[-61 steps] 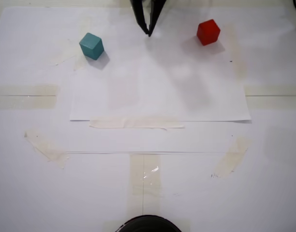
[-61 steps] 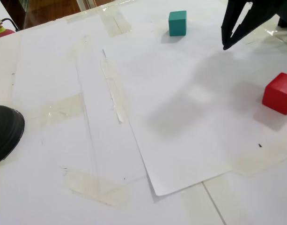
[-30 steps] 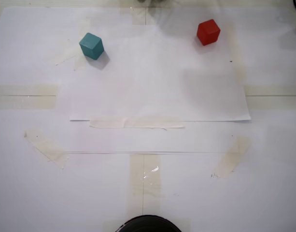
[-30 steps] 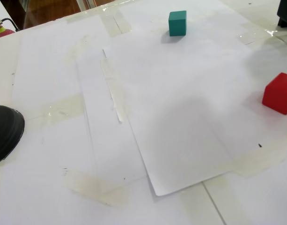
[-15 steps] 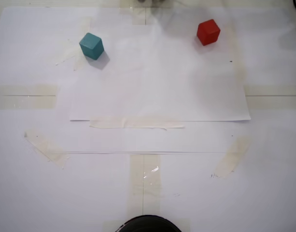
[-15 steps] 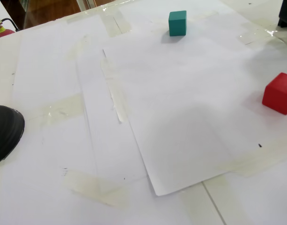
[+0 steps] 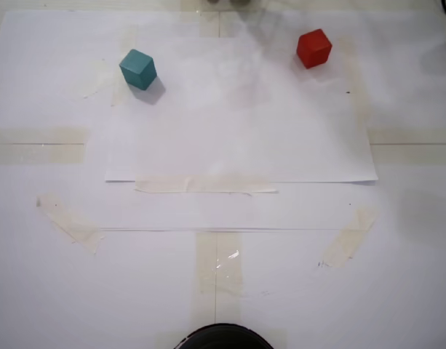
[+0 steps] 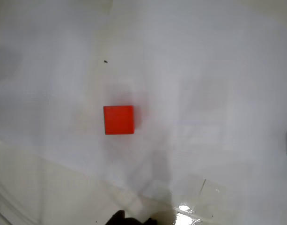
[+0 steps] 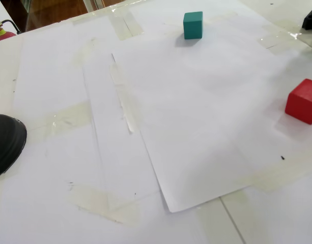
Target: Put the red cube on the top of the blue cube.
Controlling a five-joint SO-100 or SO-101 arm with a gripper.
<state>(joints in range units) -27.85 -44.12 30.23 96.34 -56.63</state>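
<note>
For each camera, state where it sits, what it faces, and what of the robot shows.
Fixed view: high above, looking down on the red cube and the blue cube; a sliver of the arm at the top edge.
Wrist view: on the arm, looking straight down on the red cube; dark part at the bottom edge.
Fixed view: low, side-on; both cubes, dark part at right edge.
All share the red cube.

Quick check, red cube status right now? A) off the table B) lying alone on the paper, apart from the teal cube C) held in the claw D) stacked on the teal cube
B: the red cube sits by itself on the white paper, far from the blue cube, nothing gripping it.
</note>
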